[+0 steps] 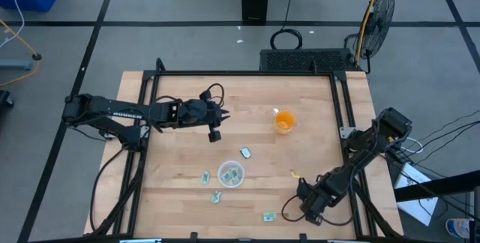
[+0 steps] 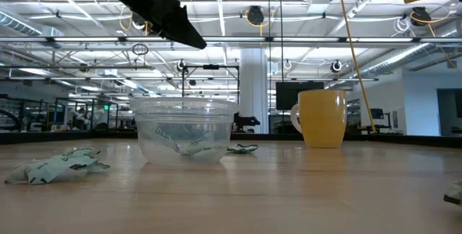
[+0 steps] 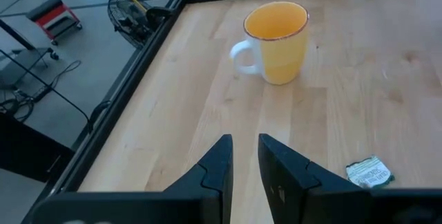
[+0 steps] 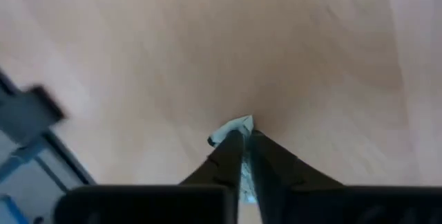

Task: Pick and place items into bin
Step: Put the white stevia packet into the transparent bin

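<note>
The bin is a clear round dish (image 1: pixel 231 174) (image 2: pixel 184 129) near the table's near middle, with a few green-and-white packets inside. Loose packets lie flat around it (image 1: pixel 245 153) (image 1: pixel 205 177) (image 1: pixel 216 196) (image 2: pixel 61 165). My right gripper (image 1: pixel 315 204) (image 4: pixel 243 135) is low at the near right, shut on a packet. Another packet (image 1: pixel 268 217) lies well to the left of its fingertips. My left gripper (image 1: pixel 217 119) (image 3: pixel 245 148) hovers high over the table's middle left, holding nothing, its fingers a narrow gap apart. My right gripper pinches a pale green-and-white packet between its two fingertips. Only the packet's crumpled end (image 4: pixel 233 126) sticks out past them. The fingers hide the rest, and I cannot tell whether the packet is off the table.
An orange cup (image 1: pixel 284 121) (image 2: pixel 321 118) (image 3: pixel 276 34) stands upright toward the far right of the table, handle to the left. One packet (image 3: pixel 368 172) lies near my left gripper's fingers. A black frame rail (image 1: pixel 247 73) runs around the table, and a loose packet lies between the dish and the cup.
</note>
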### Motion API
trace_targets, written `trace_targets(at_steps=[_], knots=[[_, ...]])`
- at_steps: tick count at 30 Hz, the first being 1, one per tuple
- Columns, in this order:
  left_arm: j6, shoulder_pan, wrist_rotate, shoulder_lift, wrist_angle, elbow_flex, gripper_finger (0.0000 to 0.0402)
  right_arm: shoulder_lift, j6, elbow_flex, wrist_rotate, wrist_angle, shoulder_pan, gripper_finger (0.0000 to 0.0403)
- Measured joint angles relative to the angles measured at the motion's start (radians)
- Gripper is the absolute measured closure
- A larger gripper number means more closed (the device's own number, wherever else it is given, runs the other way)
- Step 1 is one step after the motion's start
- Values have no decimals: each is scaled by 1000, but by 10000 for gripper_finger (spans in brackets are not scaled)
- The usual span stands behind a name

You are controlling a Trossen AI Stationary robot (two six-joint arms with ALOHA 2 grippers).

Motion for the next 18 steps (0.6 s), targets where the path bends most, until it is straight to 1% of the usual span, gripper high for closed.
trace_targets(at_steps=[2, 5, 7, 12, 14, 18], knots=[[0, 0, 0, 0, 2, 0, 325, 0, 2, -1, 24, 39, -7, 397], [2, 6, -14, 0, 5, 0, 325, 0, -14, -1, 69, 108, -27, 392], [3, 11, -29, 0, 11, 0, 325, -1, -61, -2, 109, 140, -50, 393], [31, 24, -55, 0, 47, 0, 325, -13, -262, -1, 184, 139, -153, 399], [67, 26, -60, 0, 56, 0, 325, -20, -351, -2, 233, 139, -209, 399], [128, 26, -62, 0, 67, 0, 325, -21, -577, -2, 309, 204, -341, 401]])
